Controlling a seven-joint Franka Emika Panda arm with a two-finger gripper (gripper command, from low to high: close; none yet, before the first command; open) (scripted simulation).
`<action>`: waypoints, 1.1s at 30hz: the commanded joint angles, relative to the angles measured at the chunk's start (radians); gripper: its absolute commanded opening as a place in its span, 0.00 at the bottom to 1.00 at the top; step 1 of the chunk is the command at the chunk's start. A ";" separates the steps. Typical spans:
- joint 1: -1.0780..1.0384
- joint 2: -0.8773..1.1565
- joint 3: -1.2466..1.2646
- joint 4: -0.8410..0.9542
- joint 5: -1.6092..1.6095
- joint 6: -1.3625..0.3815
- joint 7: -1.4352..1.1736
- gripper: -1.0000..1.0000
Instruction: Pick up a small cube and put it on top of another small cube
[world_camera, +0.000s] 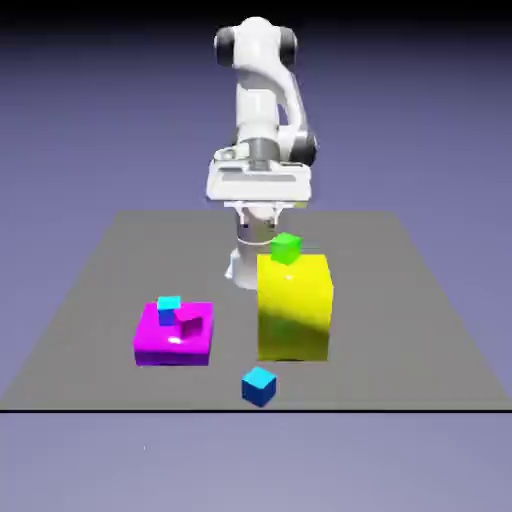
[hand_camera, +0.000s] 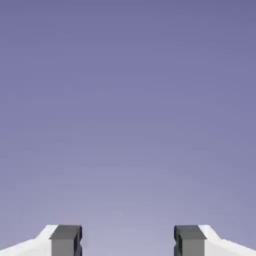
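One small cube, cyan on top with blue sides, lies on the grey table near its front edge. A second small cube of the same colours sits on the flat magenta block, next to a crimson cube. My gripper hangs high at the back, behind the yellow block and far from both cyan cubes. In the hand view the gripper is open: its two grey fingertips stand wide apart, with only the plain backdrop between them.
A small green cube rests on top of the tall yellow block in the middle of the table. The magenta block lies toward the exterior view's left. The arm's base stands behind the yellow block.
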 joint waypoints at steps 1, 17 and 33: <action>-0.013 0.036 0.012 0.022 -0.001 -0.023 0.025 0.50; -0.228 0.616 0.202 0.378 -0.011 -0.387 0.421 0.50; -0.295 1.066 0.256 0.563 -0.064 -0.425 0.653 0.00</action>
